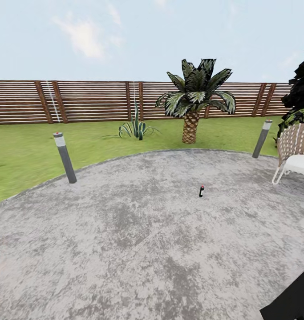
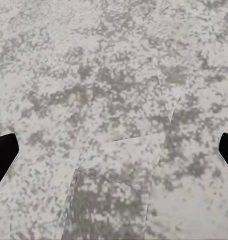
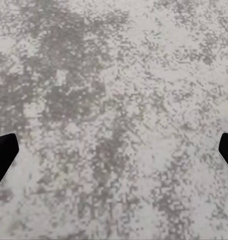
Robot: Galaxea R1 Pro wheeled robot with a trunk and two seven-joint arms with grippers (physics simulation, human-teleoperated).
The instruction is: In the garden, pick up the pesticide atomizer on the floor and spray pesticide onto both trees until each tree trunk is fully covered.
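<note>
Both jaws stood wide apart and held nothing: the left gripper [image 2: 114, 150] and the right gripper [image 3: 114, 150] each showed black fingertips at the far edges of their wrist views, with bare mottled stone between them. That stone belonged to a round grey speckled patio [image 1: 125, 249] — rough, blotched light and dark. On it, near the middle of the head view, stood a small dark bottle with a red cap [image 1: 201, 191], upright and alone; it was too small to tell if it was the atomizer. Two grey bollard lamps [image 1: 65, 158] leaned at the patio's curved rim. Beyond lay blurry green grass [image 1: 22, 155], a short palm [image 1: 194, 102], a spiky plant [image 1: 136, 126] and a brown slatted wooden fence [image 1: 89, 102] — with a white woven chair [image 1: 296, 153] to the right.
</note>
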